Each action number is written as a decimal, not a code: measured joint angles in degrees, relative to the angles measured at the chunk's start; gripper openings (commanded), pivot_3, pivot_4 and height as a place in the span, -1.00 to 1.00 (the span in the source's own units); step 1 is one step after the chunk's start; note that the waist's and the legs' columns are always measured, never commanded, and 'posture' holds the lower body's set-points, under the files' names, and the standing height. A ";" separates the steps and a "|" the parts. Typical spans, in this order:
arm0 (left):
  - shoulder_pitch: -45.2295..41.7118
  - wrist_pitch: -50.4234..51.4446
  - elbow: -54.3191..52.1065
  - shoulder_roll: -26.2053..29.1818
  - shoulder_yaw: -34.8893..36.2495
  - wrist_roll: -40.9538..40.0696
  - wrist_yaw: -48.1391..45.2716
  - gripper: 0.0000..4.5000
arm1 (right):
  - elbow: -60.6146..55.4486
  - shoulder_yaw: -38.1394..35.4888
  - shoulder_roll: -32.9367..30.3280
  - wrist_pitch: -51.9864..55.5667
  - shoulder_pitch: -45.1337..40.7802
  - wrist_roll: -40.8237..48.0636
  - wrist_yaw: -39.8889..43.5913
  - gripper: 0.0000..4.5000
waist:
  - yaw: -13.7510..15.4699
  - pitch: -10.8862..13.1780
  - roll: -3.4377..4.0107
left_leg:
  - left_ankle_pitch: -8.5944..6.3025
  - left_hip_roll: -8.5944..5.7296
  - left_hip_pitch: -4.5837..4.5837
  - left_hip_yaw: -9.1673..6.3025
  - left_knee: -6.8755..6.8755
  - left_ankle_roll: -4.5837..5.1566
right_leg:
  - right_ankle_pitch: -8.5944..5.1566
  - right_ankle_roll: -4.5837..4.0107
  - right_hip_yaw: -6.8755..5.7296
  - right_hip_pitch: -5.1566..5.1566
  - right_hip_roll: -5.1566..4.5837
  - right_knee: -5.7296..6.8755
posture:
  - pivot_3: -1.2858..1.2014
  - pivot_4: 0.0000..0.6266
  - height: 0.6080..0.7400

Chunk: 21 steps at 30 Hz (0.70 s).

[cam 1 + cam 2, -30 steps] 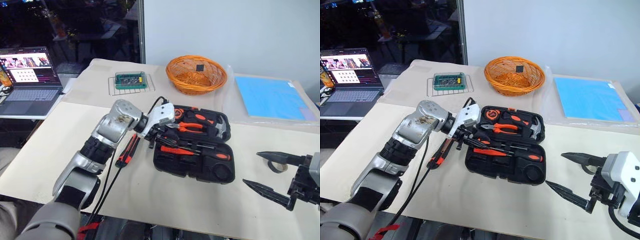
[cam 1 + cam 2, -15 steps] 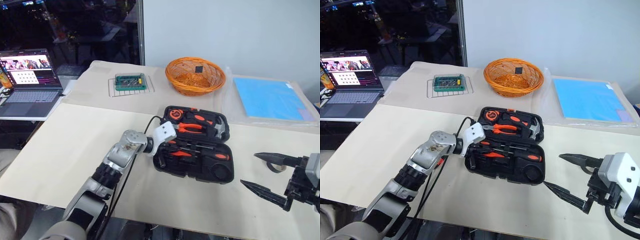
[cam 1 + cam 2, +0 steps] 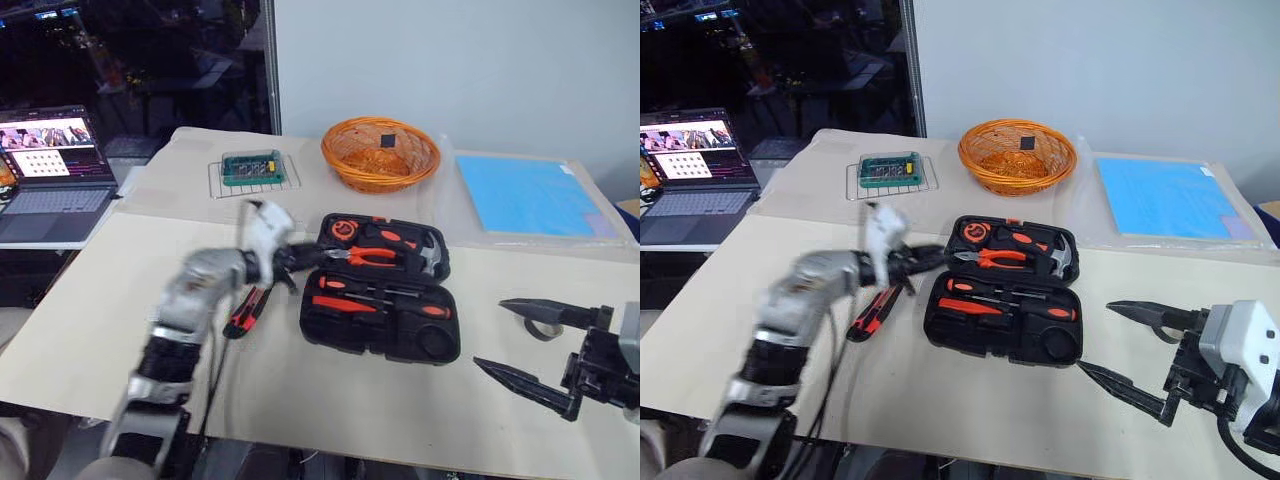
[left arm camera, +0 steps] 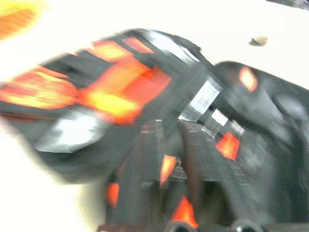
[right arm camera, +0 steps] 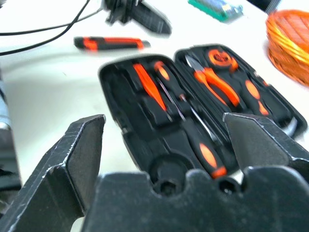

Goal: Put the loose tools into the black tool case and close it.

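The black tool case [image 3: 1002, 291] lies open on the desk [image 3: 970, 400], lid back, so its recesses face up to take tools; the screwdrivers already sit in its near half. The utility knife [image 3: 871, 312] lies loose just left of the case and, judging by that, is 1 of 2 items left to stow, with the roll of tape right of the case. The left gripper [image 3: 930, 256] hangs blurred at the case's left edge, above the knife; its jaws are narrow. The right gripper [image 3: 1135, 358] waits right of the case, jaws spread wide and empty, likely kept clear for closing the lid.
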 measured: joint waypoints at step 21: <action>19.24 21.63 -16.30 0.53 2.64 -1.75 20.23 -0.65 | 3.67 8.65 -4.09 -0.26 -9.94 0.47 2.18 1.00 | 1.82 0.23 -0.37 | -0.33 -0.09 0.00 0.02 -0.04 -0.36 | 0.23 -0.08 -0.05 0.04 -0.21 -0.14 | 0.03 -0.52 1.00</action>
